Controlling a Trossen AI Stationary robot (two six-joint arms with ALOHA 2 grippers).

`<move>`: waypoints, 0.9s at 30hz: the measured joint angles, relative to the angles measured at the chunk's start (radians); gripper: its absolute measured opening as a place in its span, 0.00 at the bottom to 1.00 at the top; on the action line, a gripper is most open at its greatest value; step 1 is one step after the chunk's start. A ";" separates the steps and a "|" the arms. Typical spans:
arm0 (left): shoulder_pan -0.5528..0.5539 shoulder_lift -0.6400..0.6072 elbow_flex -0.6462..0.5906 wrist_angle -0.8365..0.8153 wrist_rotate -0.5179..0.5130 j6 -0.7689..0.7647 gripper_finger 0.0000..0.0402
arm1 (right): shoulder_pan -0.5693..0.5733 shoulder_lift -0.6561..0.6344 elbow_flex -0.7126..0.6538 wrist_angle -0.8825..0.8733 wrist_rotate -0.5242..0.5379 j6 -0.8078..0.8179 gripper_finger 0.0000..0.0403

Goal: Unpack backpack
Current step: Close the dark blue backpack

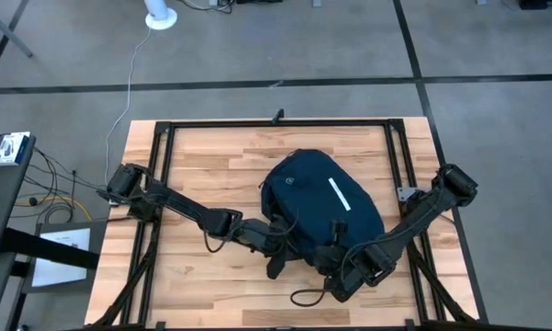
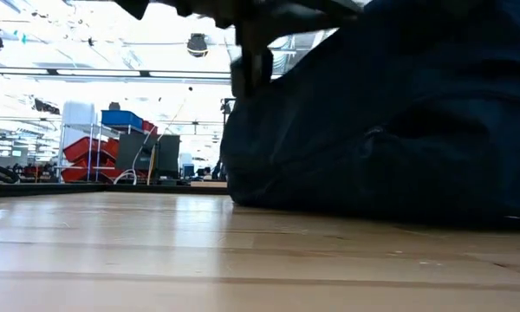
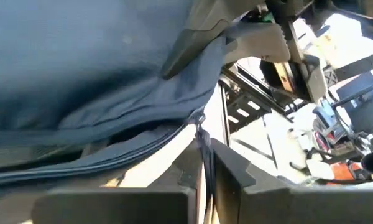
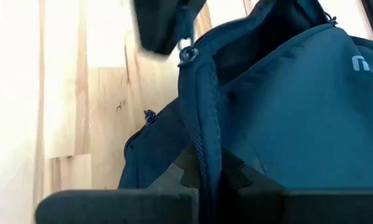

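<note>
Left jaw shut on a zipper cord, right on the backpack's zipper edge | long axis diagonal | stripe toward right arm

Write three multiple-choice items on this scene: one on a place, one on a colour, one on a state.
1. Where does the backpack lie?
A. on the wooden table
B. on the floor
C. on a shelf

2. What colour is the stripe on it?
A. red
B. white
C. yellow

3. What is the left claw doing?
A. hanging open, far from the backpack
B. holding a bottle
C. pinching a thin zipper cord

Answers:
1 A, the high view shows planks under it.
2 B, it shows white on navy.
3 C, the cord runs between the closed fingers.
</note>
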 joint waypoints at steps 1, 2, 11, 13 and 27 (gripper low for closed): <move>0.000 -0.019 0.000 -0.031 0.001 0.007 0.01 | 0.006 -0.005 0.000 -0.006 -0.005 0.006 0.00; 0.000 -0.036 0.000 -0.058 0.001 0.013 0.01 | 0.012 -0.008 0.000 -0.013 -0.007 0.010 0.00; 0.023 -0.175 0.004 -0.291 -0.004 0.085 0.00 | 0.054 -0.067 0.002 -0.035 0.015 0.028 0.00; 0.028 -0.191 0.004 -0.311 -0.003 0.103 0.00 | 0.056 -0.072 0.002 -0.036 0.015 0.034 0.00; 0.090 -0.224 0.003 -0.519 0.185 0.178 0.00 | 0.064 -0.072 0.001 -0.036 -0.014 0.043 0.00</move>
